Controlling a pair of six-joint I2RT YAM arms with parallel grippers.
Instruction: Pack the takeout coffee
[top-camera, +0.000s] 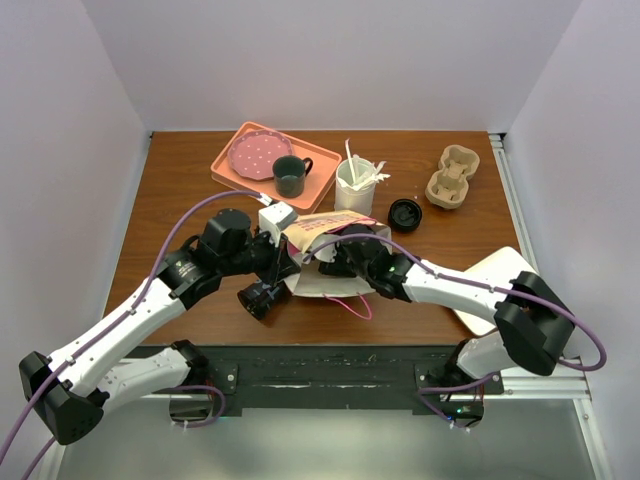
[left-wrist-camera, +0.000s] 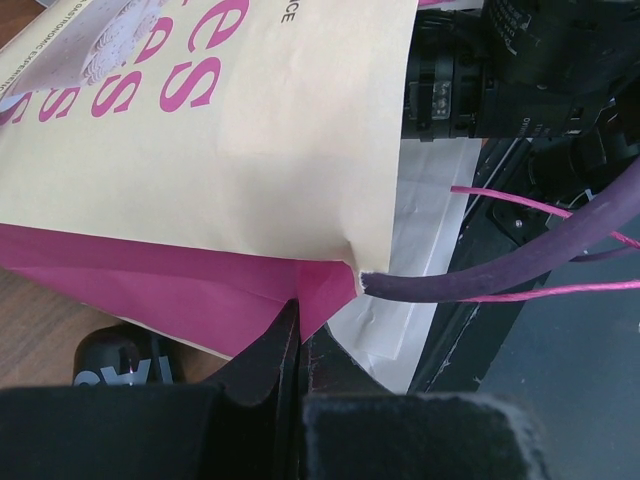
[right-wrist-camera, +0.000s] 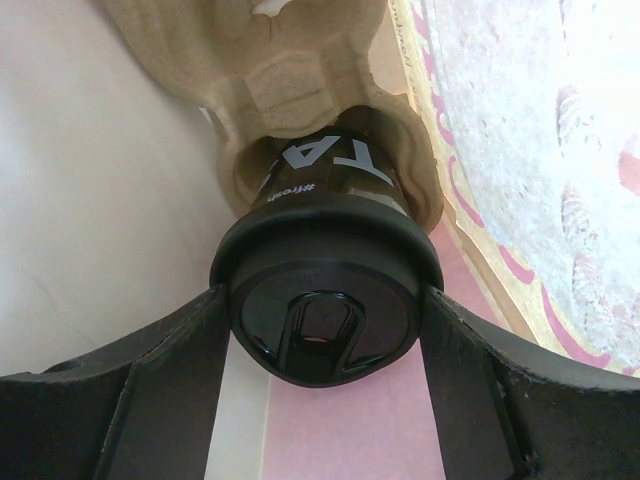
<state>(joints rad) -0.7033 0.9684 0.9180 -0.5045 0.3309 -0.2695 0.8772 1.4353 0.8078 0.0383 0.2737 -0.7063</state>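
The takeout coffee (right-wrist-camera: 330, 165), a black cup with white lettering and a round black lid (right-wrist-camera: 320, 262), sits with its base in a socket of a brown pulp carrier (right-wrist-camera: 300, 70) inside a cream and pink paper bag (top-camera: 325, 227) that lies on its side. My right gripper (right-wrist-camera: 322, 300) reaches into the bag's mouth, with a finger against each side of the lid. In the top view only its wrist (top-camera: 365, 262) shows at the bag's opening. My left gripper (left-wrist-camera: 297, 312) is shut on the pink edge of the bag (left-wrist-camera: 250, 290), at the bag's left side in the top view (top-camera: 283, 255).
A second black cup (top-camera: 262, 297) lies on its side in front of the bag. A loose black lid (top-camera: 405, 214), a white cup of stirrers (top-camera: 355, 185), a spare pulp carrier (top-camera: 453, 177), a pink tray (top-camera: 228, 172) with plate and mug, and a white board (top-camera: 500, 285) surround it.
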